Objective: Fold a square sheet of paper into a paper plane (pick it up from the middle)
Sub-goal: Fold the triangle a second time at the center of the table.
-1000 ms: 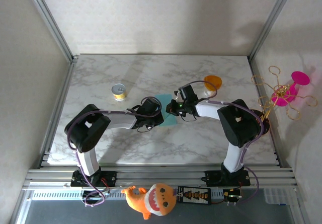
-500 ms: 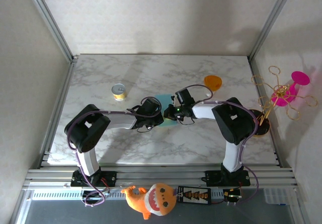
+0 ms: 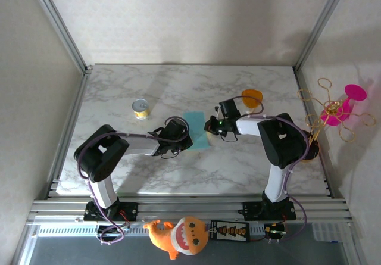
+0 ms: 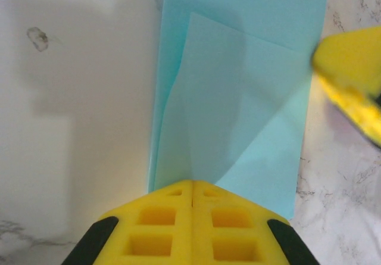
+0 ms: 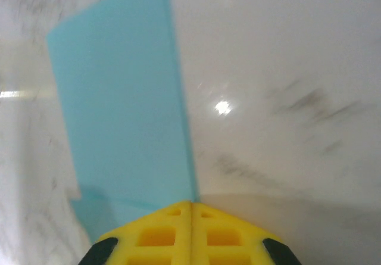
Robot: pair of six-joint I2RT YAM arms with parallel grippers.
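The right gripper (image 3: 212,125), jaws clenched on nothing, now sits just off the right long edge of the square sheet of paper (image 3: 196,130). Half a second ago it lay across the sheet, so it has drawn back toward the orange cup (image 3: 252,96) and uncovered the teal strip. The left gripper (image 4: 191,185), also shut and empty, keeps its closed tips pressed on the sheet's near end, pinning it to the table (image 3: 238,158). The left wrist view shows the paper folded to a narrow strip, with a diagonal flap laid over it. I judge a creasing pass just finished, and the plane is still far from complete.
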